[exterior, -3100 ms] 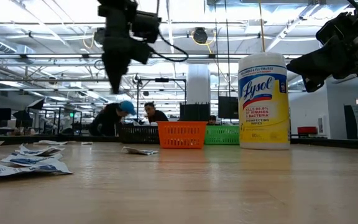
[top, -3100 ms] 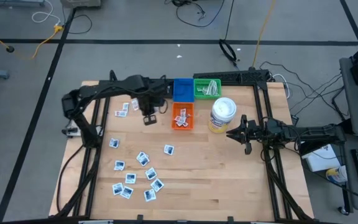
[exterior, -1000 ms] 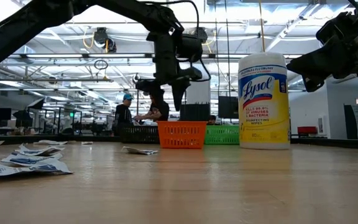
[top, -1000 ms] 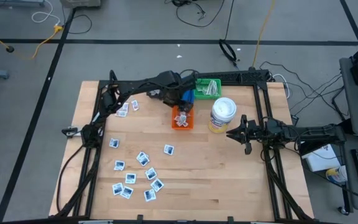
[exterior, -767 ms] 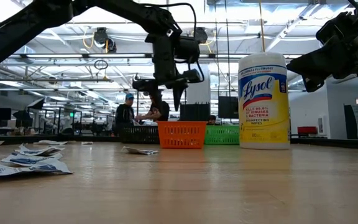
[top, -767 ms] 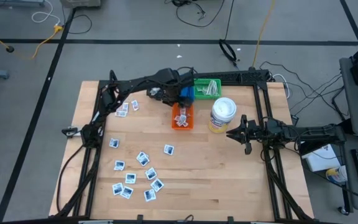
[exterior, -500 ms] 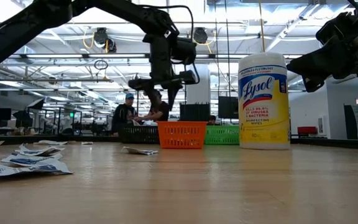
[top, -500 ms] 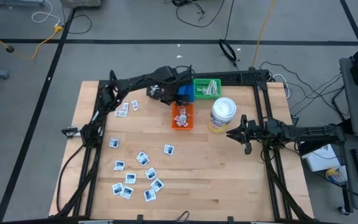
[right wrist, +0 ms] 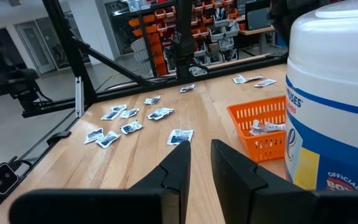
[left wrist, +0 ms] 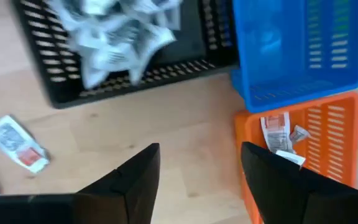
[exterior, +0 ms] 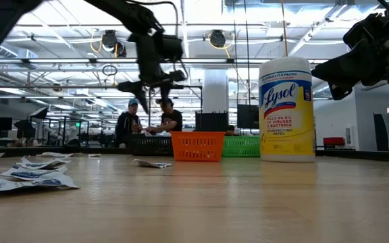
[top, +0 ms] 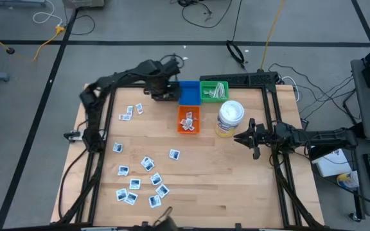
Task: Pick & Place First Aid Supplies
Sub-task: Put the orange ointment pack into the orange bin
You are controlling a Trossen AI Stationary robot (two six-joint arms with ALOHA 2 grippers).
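the left gripper hangs above the table's far edge by a black basket of packets, just at nine o'clock of the blue basket, its fingers apart and empty. loose first aid packets lie scattered at seven o'clock of the orange basket, which holds a few more. the right gripper waits at five o'clock of the wipes canister, its fingers close together with a narrow gap, holding nothing.

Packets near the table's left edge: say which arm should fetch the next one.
Left. The left gripper hangs open and empty by the black basket, with packets just beside it. The right gripper waits beside the wipes canister.
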